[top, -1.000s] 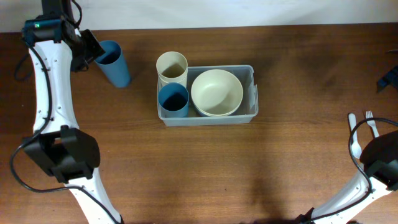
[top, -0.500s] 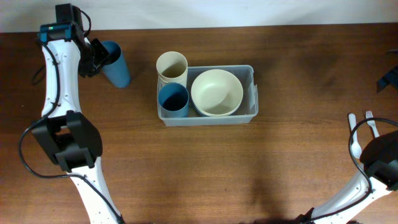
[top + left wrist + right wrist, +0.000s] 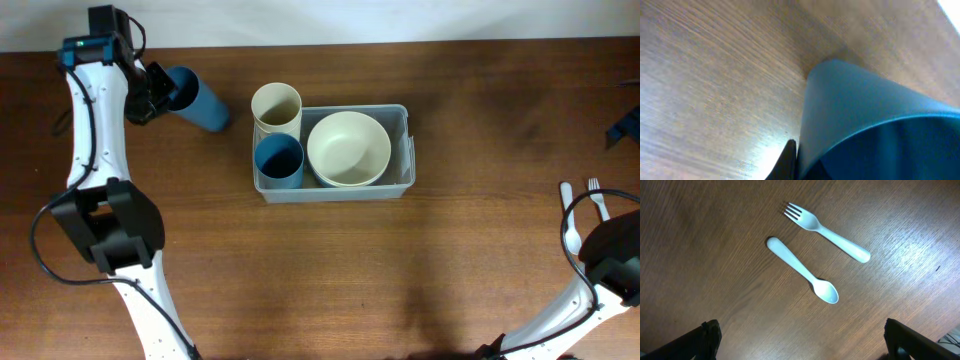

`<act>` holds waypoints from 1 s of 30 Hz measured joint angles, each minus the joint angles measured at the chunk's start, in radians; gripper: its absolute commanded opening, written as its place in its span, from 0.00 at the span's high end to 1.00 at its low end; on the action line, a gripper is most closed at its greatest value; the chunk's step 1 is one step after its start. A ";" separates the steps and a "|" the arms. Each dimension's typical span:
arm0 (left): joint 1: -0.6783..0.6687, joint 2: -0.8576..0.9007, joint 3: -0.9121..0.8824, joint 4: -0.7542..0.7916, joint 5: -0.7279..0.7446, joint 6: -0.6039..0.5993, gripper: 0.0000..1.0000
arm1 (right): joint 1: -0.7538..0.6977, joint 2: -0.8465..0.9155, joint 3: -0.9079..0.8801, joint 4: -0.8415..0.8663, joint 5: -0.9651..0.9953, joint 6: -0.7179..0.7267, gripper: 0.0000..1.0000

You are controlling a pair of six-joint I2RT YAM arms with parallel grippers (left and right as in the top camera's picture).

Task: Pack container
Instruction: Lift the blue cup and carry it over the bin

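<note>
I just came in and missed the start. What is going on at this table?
The left claw is shut on the rim of a tilted blue cup, left of the container. It holds a cream bowl and a second blue cup; a cream cup stands at its back corner. The right claw hangs open above a fork and spoon.

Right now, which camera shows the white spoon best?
Right wrist: the spoon lies whole and large beside the fork. Overhead shows it tiny at the far right; left wrist shows none of it.
</note>
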 measured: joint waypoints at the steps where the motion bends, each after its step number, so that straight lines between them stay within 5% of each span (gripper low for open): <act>1: 0.006 0.009 0.043 -0.026 0.001 0.001 0.99 | 0.000 0.000 0.000 0.000 0.000 0.000 0.01; 11: 0.117 -0.022 0.693 -0.301 -0.004 0.131 0.99 | 0.000 0.000 0.000 0.000 0.000 0.000 0.01; 19: 0.034 -0.224 0.718 -0.355 0.034 0.304 0.99 | 0.000 0.000 0.000 0.000 0.000 -0.001 0.01; 30: -0.316 -0.457 0.542 -0.355 0.078 0.467 0.98 | 0.000 0.000 0.000 0.000 0.000 0.000 0.01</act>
